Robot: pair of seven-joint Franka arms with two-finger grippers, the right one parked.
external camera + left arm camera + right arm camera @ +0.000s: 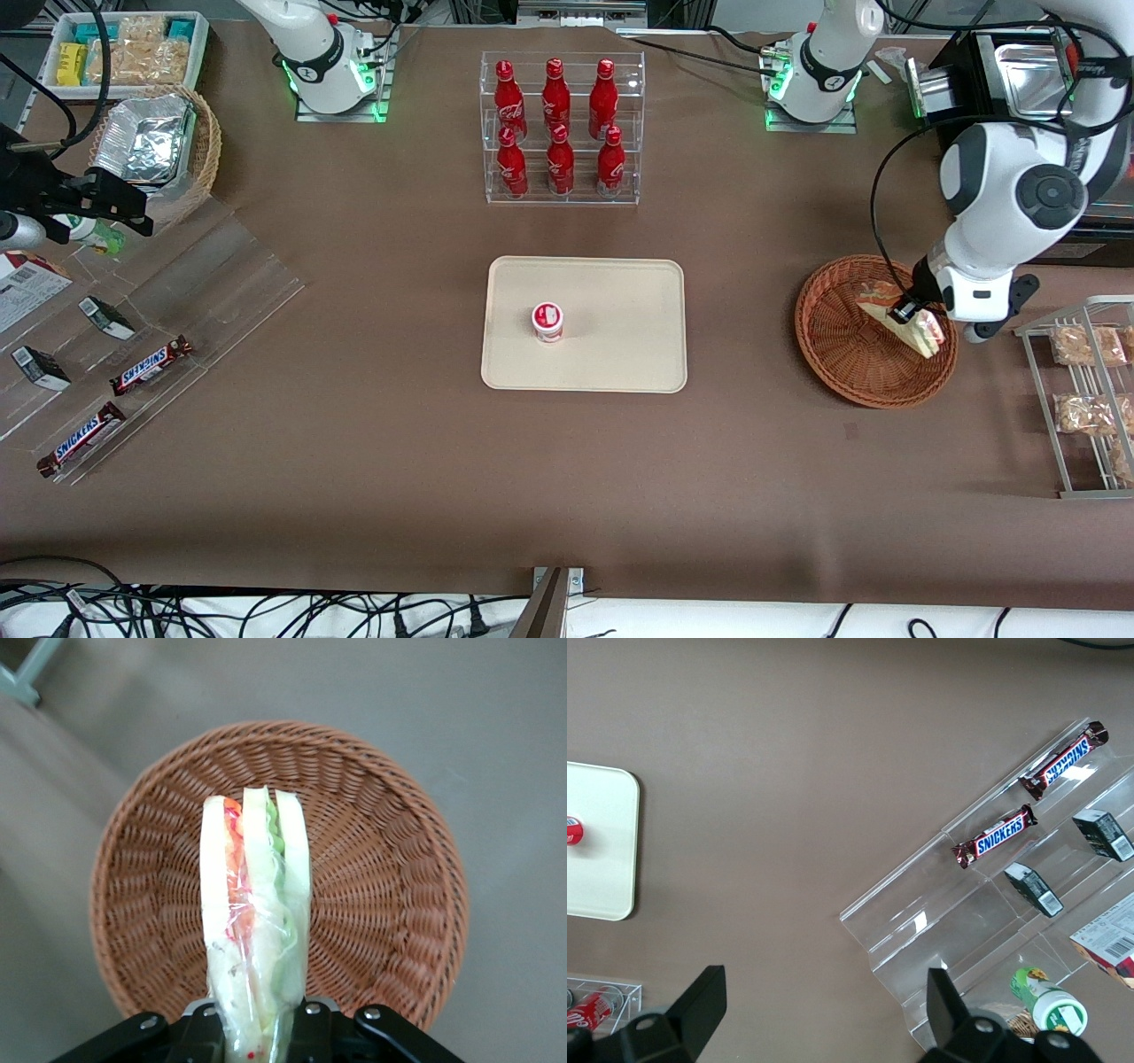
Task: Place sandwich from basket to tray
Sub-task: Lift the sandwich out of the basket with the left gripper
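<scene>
The sandwich (pixel 921 330), a film-wrapped wedge of white bread with red and green filling, is held above the round reddish-brown wicker basket (pixel 842 354). My left gripper (pixel 905 312) is shut on its narrow end. In the left wrist view the sandwich (pixel 255 904) hangs between the black fingers (pixel 205 1032) of the gripper (pixel 257 1032), clear of the basket's bottom (pixel 372 895). The cream tray (pixel 620 354) lies mid-table, toward the parked arm from the basket, and also shows in the right wrist view (pixel 598 850).
A small red-lidded cup (pixel 547 321) stands on the tray. A clear rack of red bottles (pixel 560 128) stands farther from the front camera than the tray. A wire rack with bagged snacks (pixel 1085 390) is beside the basket. Snickers bars (pixel 151 365) lie on a clear display at the parked arm's end.
</scene>
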